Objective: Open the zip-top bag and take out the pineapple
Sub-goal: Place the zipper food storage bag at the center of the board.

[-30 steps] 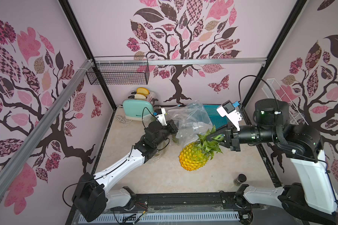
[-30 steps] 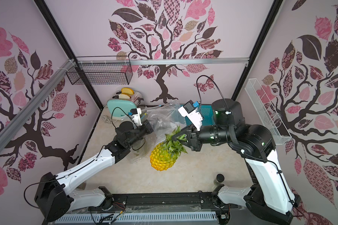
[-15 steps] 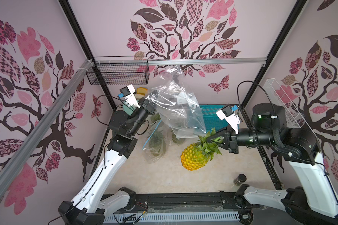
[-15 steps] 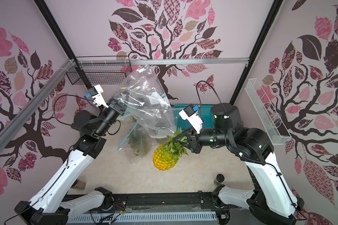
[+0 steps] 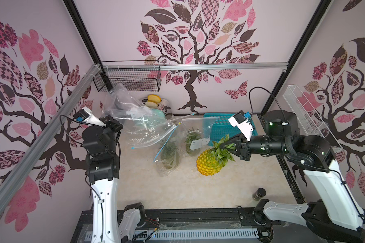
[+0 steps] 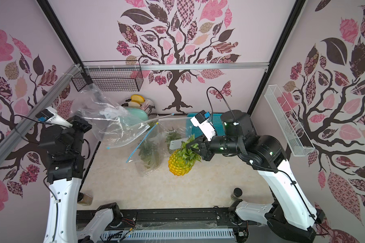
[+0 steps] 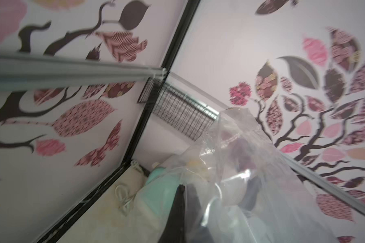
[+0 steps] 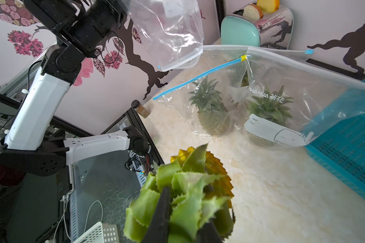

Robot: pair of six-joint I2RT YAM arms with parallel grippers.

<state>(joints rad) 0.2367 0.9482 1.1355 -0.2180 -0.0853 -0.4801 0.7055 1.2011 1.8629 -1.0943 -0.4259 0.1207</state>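
The right gripper (image 5: 229, 145) is clamped on the crown of the pineapple (image 5: 209, 166), which hangs tilted, high over the table (image 5: 188, 189), clear of the bag (image 5: 139, 128). Judged: body heavy and rigid, leaves stiff but slick; take hold low on the crown, near the fruit. The left gripper (image 5: 116, 124) pinches the empty bag, limp and light, held aloft.

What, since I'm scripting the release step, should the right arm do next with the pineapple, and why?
Probably lower the pineapple onto the table and let go. The right gripper is shut on its leaves, the fruit is already out, and the left gripper holds the empty bag raised, off to the side.
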